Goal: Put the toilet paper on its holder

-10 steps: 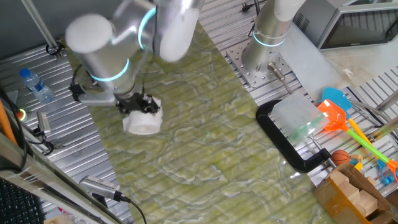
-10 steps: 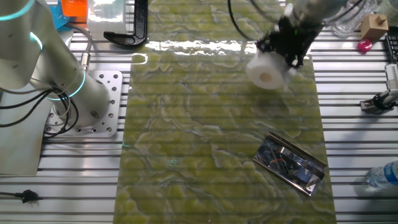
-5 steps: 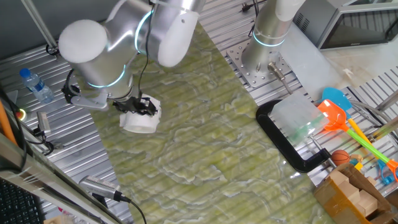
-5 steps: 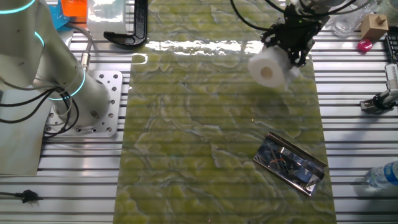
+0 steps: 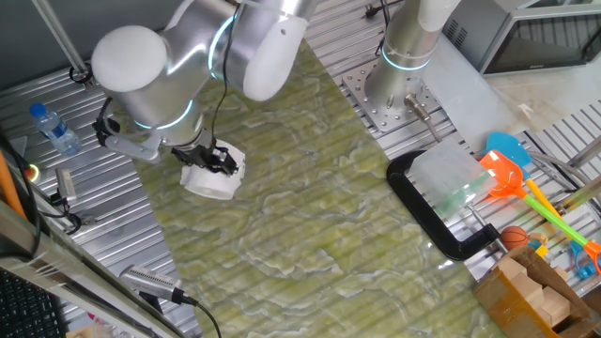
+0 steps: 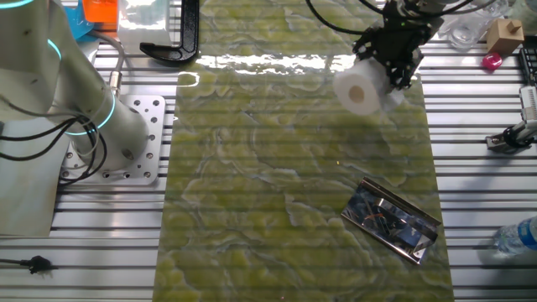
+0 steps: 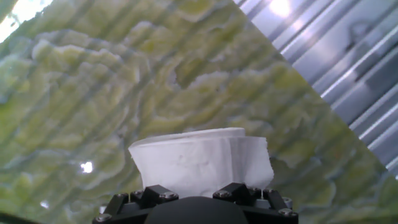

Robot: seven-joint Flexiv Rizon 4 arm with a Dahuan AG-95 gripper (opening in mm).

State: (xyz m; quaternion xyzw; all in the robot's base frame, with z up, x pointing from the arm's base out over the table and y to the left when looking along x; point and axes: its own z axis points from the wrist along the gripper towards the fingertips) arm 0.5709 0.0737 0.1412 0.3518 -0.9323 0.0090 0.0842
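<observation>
White toilet paper roll point(image 6: 362, 86): soft matt tissue.
Green-yellow mat point(image 6: 268, 193): glossy, wavy pattern.
Flat holder plate point(image 6: 392, 219): shiny reflective metal.
Table point(image 6: 478, 176): ribbed metal.

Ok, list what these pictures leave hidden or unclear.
- Holder: absent from the hand view; in one fixed view the arm covers that area. Its rod arm is lost in reflections.
- Roll core: hand view shows only the outer wrap.
- Water bottle: cut by the frame edge.

Lighting bright, even, from overhead. Strong white glare streak on the green mat point(image 6: 277, 62) at its far edge; small hot spots in hand view too. Shadows soft. Fixed views sharp. Hand view soft: mat blurry, toilet paper point(image 7: 202, 160) reasonably crisp.
</observation>
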